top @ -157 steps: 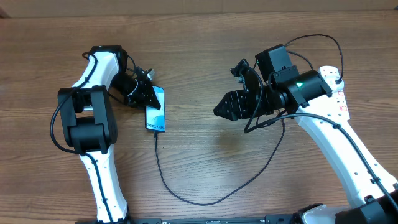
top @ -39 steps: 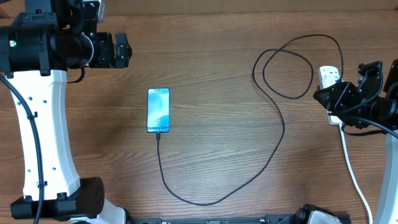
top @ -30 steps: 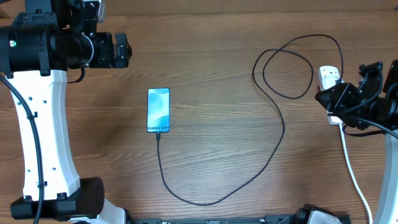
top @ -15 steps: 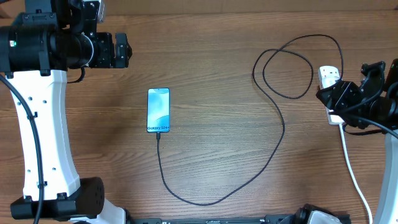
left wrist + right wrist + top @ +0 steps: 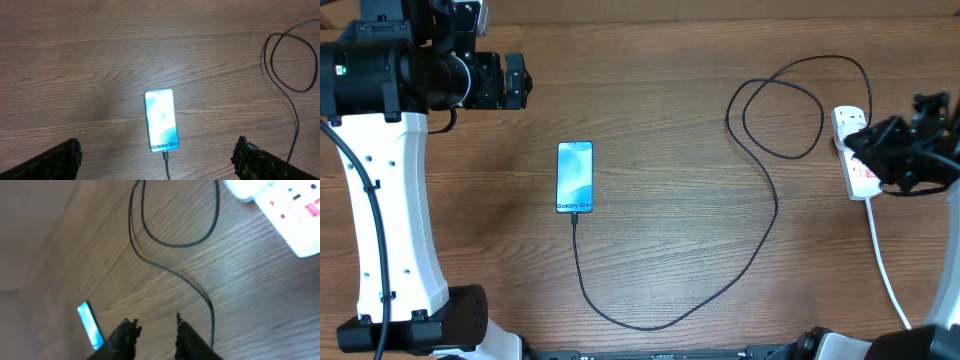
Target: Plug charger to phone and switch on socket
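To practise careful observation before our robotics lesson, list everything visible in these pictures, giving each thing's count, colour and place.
Phone: one, black edges, light blue screen, flat on the table, left of centre.
Charger cable: one, black, plugged into the phone, curving right and looping near the power strip.
Power strip: one, white with red markings, far right.
Cord: one, white, running from the power strip to the front edge.
Table: one, brown wood, under everything.
Left gripper: one, black, open, far left.
Right gripper: one, black, closing, by the power strip.
Arms: two, white and black, left arm and right arm at the sides.
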Available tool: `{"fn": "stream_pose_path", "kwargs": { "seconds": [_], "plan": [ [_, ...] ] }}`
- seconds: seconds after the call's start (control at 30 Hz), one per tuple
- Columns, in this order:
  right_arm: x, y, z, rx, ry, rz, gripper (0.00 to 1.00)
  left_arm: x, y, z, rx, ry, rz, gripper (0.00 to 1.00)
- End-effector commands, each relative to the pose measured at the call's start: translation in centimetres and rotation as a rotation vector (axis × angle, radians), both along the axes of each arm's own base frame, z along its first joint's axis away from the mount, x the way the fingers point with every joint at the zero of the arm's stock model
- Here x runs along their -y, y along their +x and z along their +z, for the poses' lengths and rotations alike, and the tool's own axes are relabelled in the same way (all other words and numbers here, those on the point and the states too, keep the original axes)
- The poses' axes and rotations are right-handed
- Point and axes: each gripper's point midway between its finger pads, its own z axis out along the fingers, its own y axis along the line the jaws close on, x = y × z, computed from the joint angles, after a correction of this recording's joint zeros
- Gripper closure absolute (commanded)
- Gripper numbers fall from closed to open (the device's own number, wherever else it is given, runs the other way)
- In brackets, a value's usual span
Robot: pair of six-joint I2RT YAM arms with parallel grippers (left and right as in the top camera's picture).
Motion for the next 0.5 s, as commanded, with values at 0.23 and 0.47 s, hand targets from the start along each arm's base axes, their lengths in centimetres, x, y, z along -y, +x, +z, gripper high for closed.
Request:
{"fn": "stream_pose_path", "kwargs": {
  "seconds": [0.23,0.47],
  "plan": [
    [7.3,1.4,0.4,0.110,0.072,-0.180,0.96,-0.1,-0.1,0.7,0.020,-0.005,0.004,0.01],
    [11.7,2.0,-1.1,0.128,0.097,-0.307,0.96,-0.1,-0.1,0.7,0.020,-0.005,0.004,0.01]
  ]
}}
